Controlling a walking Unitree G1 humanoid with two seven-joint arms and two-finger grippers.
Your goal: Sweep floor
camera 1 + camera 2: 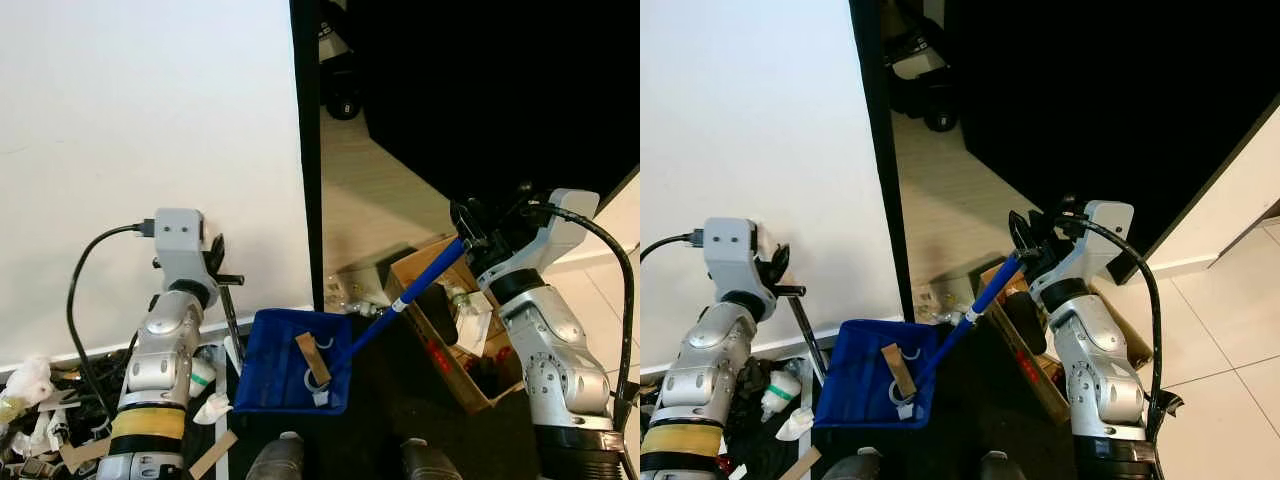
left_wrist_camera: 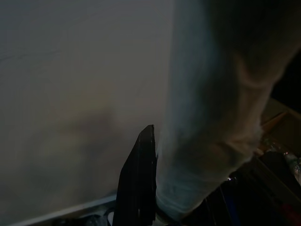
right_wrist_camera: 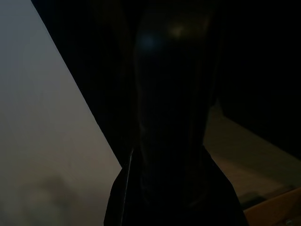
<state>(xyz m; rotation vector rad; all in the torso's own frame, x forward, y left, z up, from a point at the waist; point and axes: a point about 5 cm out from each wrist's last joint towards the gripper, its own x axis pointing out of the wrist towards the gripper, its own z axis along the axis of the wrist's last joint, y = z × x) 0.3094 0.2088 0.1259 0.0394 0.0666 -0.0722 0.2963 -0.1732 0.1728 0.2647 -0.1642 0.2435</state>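
Note:
A blue dustpan (image 1: 272,352) hangs tilted in front of me, low at the middle. The broom's thin dark handle (image 1: 230,318) rises to my left gripper (image 1: 218,262), which is shut on it beside the white wall. Inside the pan lie a brown cardboard strip (image 1: 313,358) and a small pale ring-shaped scrap (image 1: 318,386). My right gripper (image 1: 468,232) is shut on the dustpan's blue handle (image 1: 415,290), which slants down leftwards into the pan. The broom's head is hidden behind the pan's rim. Both wrist views are dark; one black finger (image 2: 138,183) shows against the wall.
An open cardboard box (image 1: 452,345) with odds and ends stands on the floor at my right. Paper scraps and litter (image 1: 30,395) lie along the wall's foot at my left. A black door frame (image 1: 308,150) edges the white wall, with pale floor (image 1: 375,195) beyond.

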